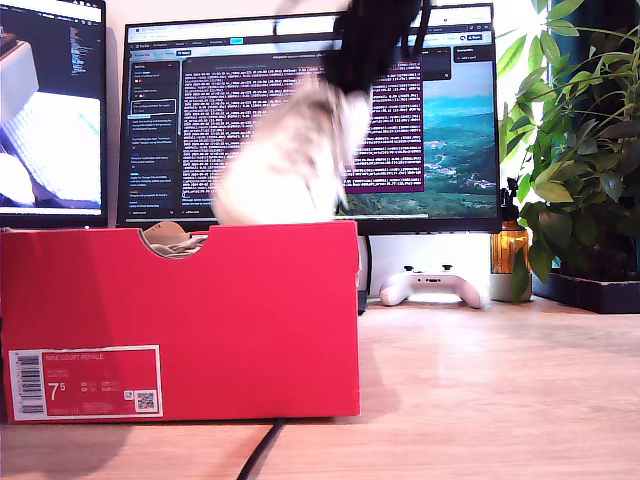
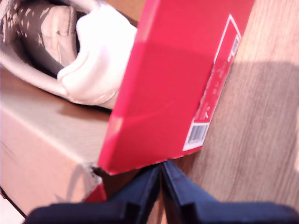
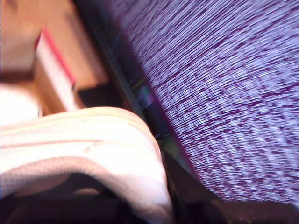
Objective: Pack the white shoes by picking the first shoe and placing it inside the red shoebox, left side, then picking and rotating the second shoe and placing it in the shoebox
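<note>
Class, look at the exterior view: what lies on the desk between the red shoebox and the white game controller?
Only bare desk separates the red shoebox from the game controller in the exterior view.

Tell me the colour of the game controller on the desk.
White. The game controller shows best in the exterior view, beside the box.

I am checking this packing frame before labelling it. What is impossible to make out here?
- Exterior view: the raised white shoe is motion-blurred, so its heading is unclear.
- Exterior view: the red shoebox wall hides most of its contents.
- Second wrist view: the shoe sole covers my second gripper; its fingers are unseen.
- First wrist view: the box label is unreadable.
</note>
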`<state>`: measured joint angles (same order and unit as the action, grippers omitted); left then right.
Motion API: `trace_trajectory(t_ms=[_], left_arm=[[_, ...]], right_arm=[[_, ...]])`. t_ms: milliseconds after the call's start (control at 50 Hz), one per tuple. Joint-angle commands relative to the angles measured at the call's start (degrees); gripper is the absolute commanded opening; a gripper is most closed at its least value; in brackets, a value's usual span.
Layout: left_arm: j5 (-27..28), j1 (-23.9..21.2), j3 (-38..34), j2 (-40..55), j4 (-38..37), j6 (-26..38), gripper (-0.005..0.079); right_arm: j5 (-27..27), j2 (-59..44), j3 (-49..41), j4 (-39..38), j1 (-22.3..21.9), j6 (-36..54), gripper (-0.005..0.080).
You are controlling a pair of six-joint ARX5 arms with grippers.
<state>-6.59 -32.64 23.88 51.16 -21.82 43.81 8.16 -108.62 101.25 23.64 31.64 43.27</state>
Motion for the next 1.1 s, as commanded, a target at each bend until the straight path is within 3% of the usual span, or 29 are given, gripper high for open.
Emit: trace_trajectory(t_ms=[0, 420, 1080], left_arm=[[0.2, -0.2, 0.5, 0.2, 0.4, -0.3, -0.0011], [0.2, -0.2, 0.5, 0.2, 0.4, -0.3, -0.0011], [0.2, -0.2, 0.5, 0.2, 0.5, -0.3, -0.0011]], right_arm=[[-0.2, 0.7, 0.9, -1.6, 1.0, -0.8, -0.0011], [-0.2, -3.7, 0.9, 3.1, 1.7, -0.8, -0.0011], [-2.2, -10.7, 0.9, 3.5, 2.2, -1.3, -0.0011]])
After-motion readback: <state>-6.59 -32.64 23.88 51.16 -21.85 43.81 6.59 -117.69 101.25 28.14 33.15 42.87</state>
